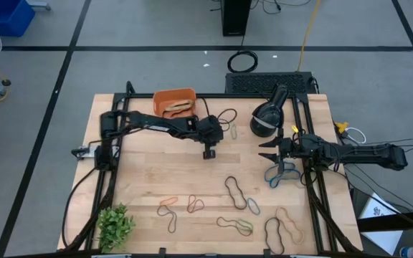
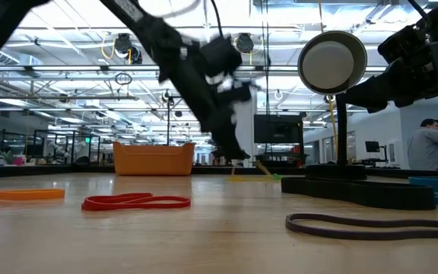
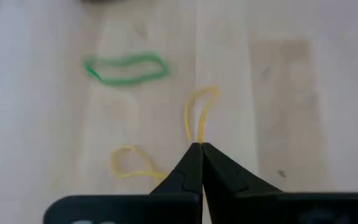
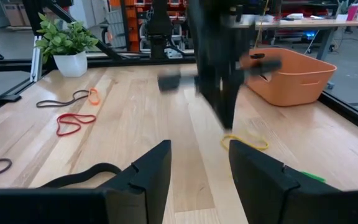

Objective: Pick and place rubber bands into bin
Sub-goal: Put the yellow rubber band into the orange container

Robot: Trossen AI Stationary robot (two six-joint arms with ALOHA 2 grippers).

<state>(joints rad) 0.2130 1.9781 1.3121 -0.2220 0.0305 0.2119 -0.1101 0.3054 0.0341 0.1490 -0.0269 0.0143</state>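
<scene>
My left gripper [image 1: 209, 152] hangs over the middle of the table, shut on a thin yellow rubber band [image 3: 194, 112]; the right wrist view shows the band [image 4: 244, 142] below its blurred fingers. The orange bin [image 1: 174, 102] stands at the far edge, left of the gripper, with a few bands inside. A green rubber band [image 3: 126, 68] lies on the wood close by. More rubber bands [image 1: 236, 192] lie scattered along the near half. My right gripper [image 4: 199, 168] waits open at the right, above a blue band [image 1: 278, 174]. My left gripper pinches the yellow band's strand [image 3: 199, 138] between its two fingertips, coming slanting down from above. One loop [image 3: 201, 99] reaches out past the tips and another [image 3: 129, 160] curls to the side. Whether the band's lower part still lies on the table, I cannot tell.
A black stand with a round head [image 1: 267, 118] sits at the far right, between the two arms. A small potted plant [image 1: 115, 226] occupies the near left corner. A black keyboard [image 1: 267, 82] lies just beyond the table's far edge.
</scene>
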